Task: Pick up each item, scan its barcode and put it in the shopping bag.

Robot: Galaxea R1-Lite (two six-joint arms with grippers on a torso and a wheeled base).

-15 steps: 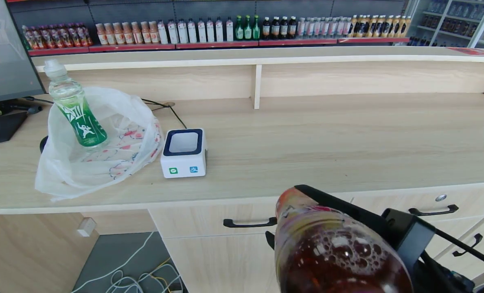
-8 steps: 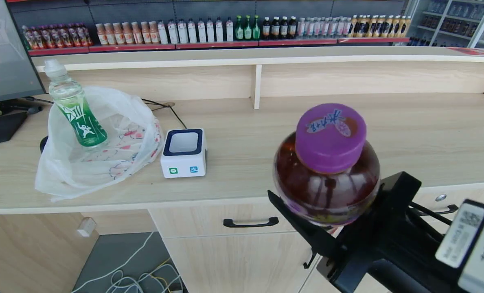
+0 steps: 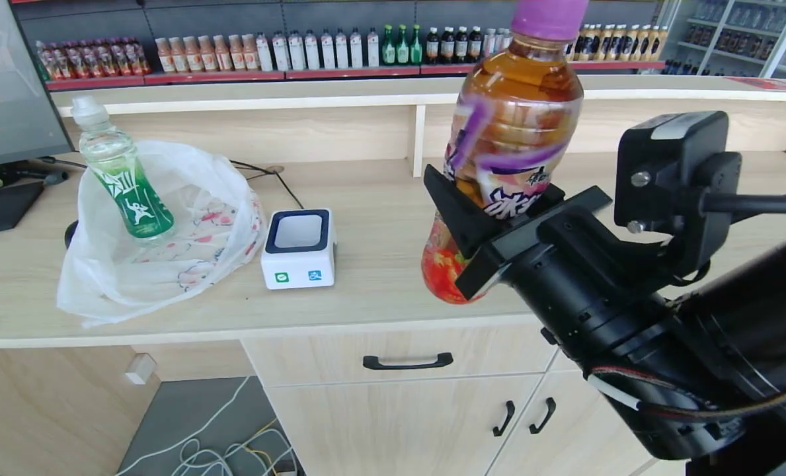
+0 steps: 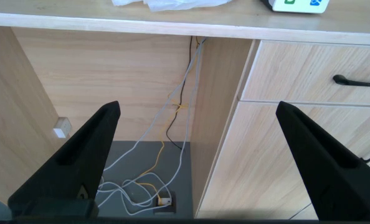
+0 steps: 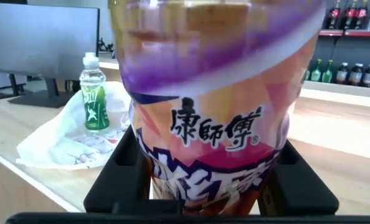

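Note:
My right gripper [image 3: 498,225] is shut on a purple-capped bottle of amber tea [image 3: 508,125], holding it upright above the counter's front edge, right of the scanner; the bottle's label [image 5: 216,143] faces the right wrist camera. The white barcode scanner [image 3: 299,248] sits on the counter [image 3: 564,218] with its window facing up. To its left lies the white plastic shopping bag [image 3: 188,251], with a green-labelled bottle [image 3: 125,175] standing upright in it. My left gripper [image 4: 197,168] hangs open higher than the counter top, in front of the cabinet.
A monitor [image 3: 9,79] stands at the counter's far left, with cables behind the bag. A raised wooden shelf [image 3: 419,99] runs along the back. Drawers with black handles [image 3: 407,361] sit below. Cables [image 4: 166,162] lie on the floor under the counter.
My right arm has swung the tea bottle up from low in front of the drawers to upright above the counter edge. The bag, green bottle and scanner have not moved.

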